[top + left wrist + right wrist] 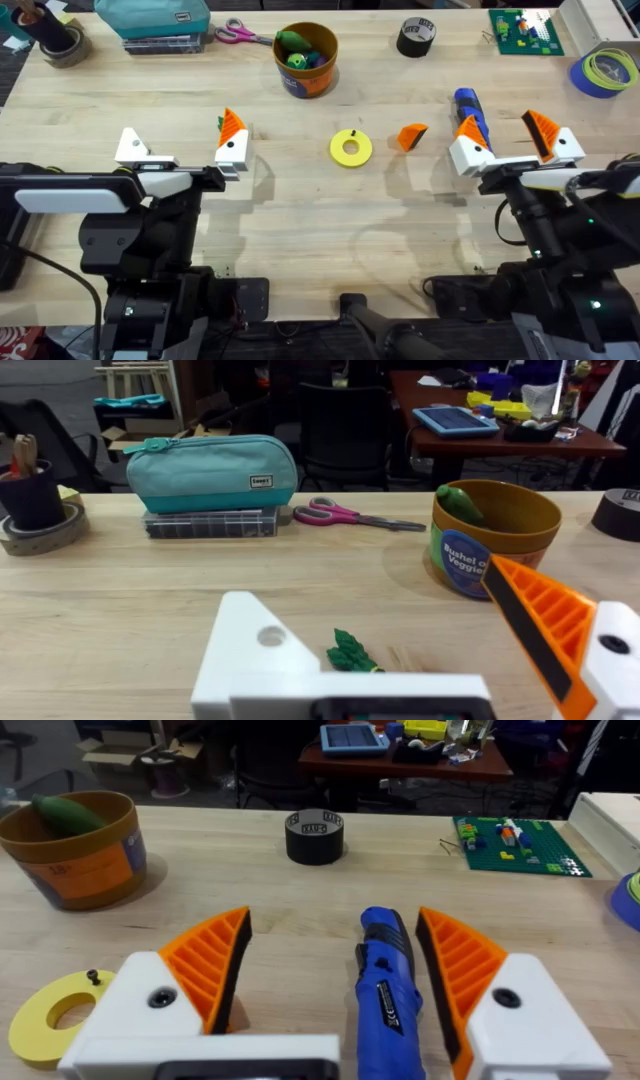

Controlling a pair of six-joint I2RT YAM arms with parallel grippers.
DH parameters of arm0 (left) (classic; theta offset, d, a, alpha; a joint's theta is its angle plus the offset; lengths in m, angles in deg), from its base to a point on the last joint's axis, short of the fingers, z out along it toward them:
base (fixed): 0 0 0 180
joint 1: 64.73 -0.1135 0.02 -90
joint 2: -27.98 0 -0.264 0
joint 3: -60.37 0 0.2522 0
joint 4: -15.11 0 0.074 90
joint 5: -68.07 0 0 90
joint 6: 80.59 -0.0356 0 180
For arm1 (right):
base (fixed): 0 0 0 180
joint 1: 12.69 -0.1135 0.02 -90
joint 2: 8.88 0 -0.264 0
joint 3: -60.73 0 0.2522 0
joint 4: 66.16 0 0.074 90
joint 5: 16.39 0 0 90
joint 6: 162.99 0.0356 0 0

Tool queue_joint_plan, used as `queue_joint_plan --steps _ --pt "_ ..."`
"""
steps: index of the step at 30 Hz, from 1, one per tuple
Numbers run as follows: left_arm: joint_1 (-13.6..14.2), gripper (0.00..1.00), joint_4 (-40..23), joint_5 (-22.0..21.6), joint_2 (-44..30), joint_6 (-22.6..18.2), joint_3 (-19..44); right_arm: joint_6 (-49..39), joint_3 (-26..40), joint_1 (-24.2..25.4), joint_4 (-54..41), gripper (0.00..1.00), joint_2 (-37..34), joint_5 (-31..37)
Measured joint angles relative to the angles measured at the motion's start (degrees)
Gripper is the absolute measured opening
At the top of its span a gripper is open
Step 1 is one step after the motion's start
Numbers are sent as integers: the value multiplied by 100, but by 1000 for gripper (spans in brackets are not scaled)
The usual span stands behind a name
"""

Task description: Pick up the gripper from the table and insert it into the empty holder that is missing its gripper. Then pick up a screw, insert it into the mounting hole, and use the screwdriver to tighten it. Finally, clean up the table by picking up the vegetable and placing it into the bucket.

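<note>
Loose gripper (411, 136): an orange ribbed wedge lying on the tabletop (300, 220) between the yellow disc (351, 148) and the right arm's white finger blocks, just beside the latter at their 9 o'clock.
Empty holder (131, 147): the left arm's outer white block, with no orange tip; its mounting hole shows in the left wrist view (270, 636). Its partner block carries an orange tip.
Left fingers (182, 152): spread wide, holding nothing.
Right fingers (516, 142): spread, both orange-tipped, straddling the screwdriver (385, 985) without pinching it.
Screwdriver axis: runs 12 to 6 o'clock along the right arm's reach, blue body between the pads.
Screw (353, 134): a tiny dark pin standing on the yellow disc, at its 12 o'clock edge.
Vegetable (348, 653): small green piece on the tabletop close ahead of the left fingers.
Bucket (306, 60): at 11 o'clock from the disc, toys already inside.
Deciding relation: the wedge lies far nearer the right arm, at roughly 3 o'clock and well apart from the holder.
Judgement: the right arm likely fetches the wedge and carries it toward 9 o'clock.
</note>
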Motion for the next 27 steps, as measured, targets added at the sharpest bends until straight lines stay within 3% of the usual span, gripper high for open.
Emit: queue_joint_plan --steps 17,22,27 --pt "0 986 219 0 0 1 92 -2 63 0 204 997 0 -35" --pt "0 986 -795 0 -9 -22 909 -2 740 0 -94 997 -35 -72" --pt "0 986 -1566 -1 -296 -43 2113 -2 1936 0 -868 996 -337 -86"
